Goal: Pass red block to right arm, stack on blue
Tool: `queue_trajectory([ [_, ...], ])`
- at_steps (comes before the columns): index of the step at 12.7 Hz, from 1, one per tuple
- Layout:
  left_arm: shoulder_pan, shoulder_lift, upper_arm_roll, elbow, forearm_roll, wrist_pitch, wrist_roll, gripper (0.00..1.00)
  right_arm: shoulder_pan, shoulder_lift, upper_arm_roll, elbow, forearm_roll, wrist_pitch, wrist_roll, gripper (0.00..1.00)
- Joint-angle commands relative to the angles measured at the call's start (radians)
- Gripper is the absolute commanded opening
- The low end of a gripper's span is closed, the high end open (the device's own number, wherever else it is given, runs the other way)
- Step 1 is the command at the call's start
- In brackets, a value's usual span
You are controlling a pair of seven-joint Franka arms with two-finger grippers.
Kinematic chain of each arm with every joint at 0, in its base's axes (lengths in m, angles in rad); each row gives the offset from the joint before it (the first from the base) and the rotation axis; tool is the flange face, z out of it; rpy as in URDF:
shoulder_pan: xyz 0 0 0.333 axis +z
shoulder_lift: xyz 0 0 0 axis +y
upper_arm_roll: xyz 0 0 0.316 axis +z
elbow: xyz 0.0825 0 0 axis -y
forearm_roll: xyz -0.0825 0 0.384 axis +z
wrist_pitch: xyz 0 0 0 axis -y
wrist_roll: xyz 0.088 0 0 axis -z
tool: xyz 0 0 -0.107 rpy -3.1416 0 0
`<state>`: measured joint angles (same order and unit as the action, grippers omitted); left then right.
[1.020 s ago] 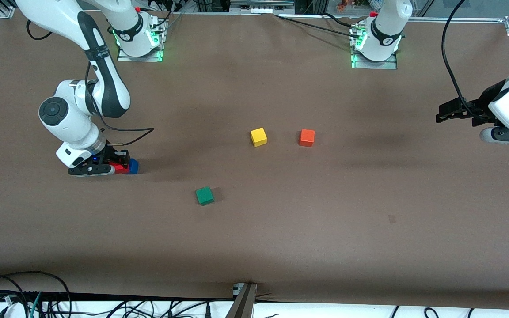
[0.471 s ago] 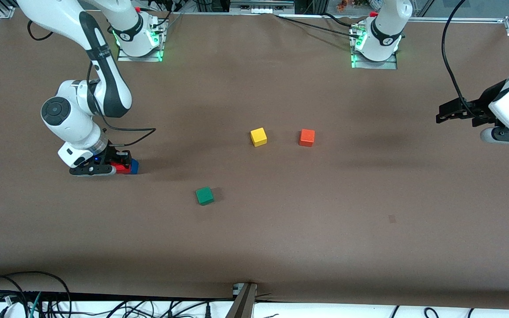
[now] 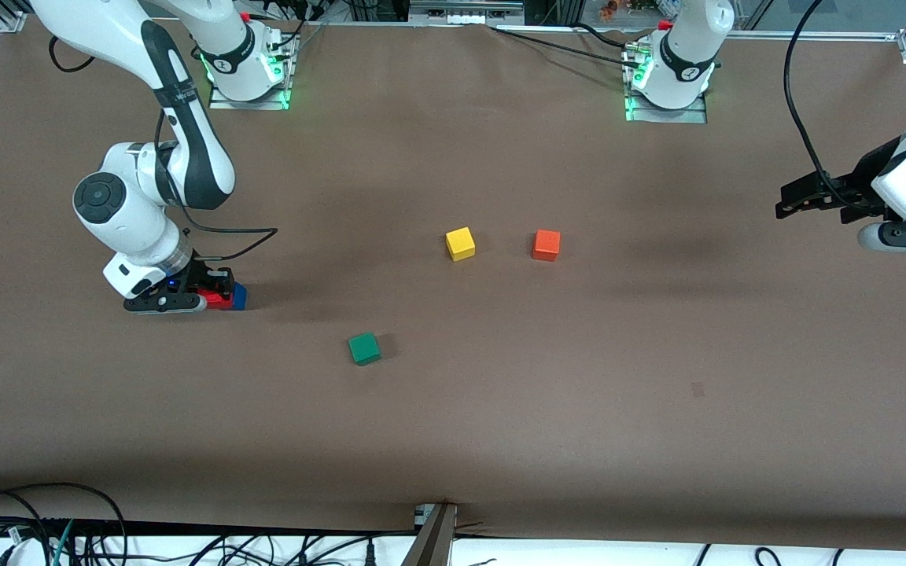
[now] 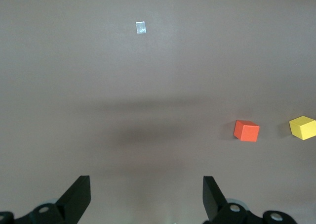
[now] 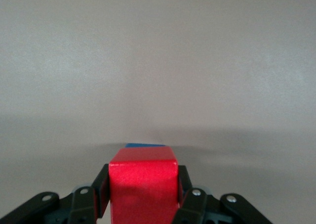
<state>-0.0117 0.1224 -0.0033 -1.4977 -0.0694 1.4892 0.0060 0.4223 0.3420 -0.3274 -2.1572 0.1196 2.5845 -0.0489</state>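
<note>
The red block is clamped between the black fingers of my right gripper, low over the table near the right arm's end. The blue cube sits tight against it; in the right wrist view only a thin strip of the blue cube shows past the red block's top edge. I cannot tell whether red rests on blue. My left gripper hangs open and holds nothing above the left arm's end of the table, where that arm waits.
A yellow cube and an orange cube stand side by side mid-table. A green cube lies nearer the front camera. A black cable trails from the right wrist.
The right gripper with the red block has edged slightly toward the blue cube and then held still. The left arm's wrist has shifted a little. The cubes have not moved.
</note>
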Motion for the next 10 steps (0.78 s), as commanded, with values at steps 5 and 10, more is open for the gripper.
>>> queue_trajectory([
  [5,-0.001,-0.012,-0.003,-0.012,0.019,0.011,-0.004,1.0,0.004,-0.004,0.004,0.0,0.002,-0.001,0.014,0.0],
  [10,0.001,-0.012,-0.003,-0.009,0.019,0.011,-0.004,1.0,0.027,-0.005,0.004,0.0,0.0,-0.003,0.055,0.0],
])
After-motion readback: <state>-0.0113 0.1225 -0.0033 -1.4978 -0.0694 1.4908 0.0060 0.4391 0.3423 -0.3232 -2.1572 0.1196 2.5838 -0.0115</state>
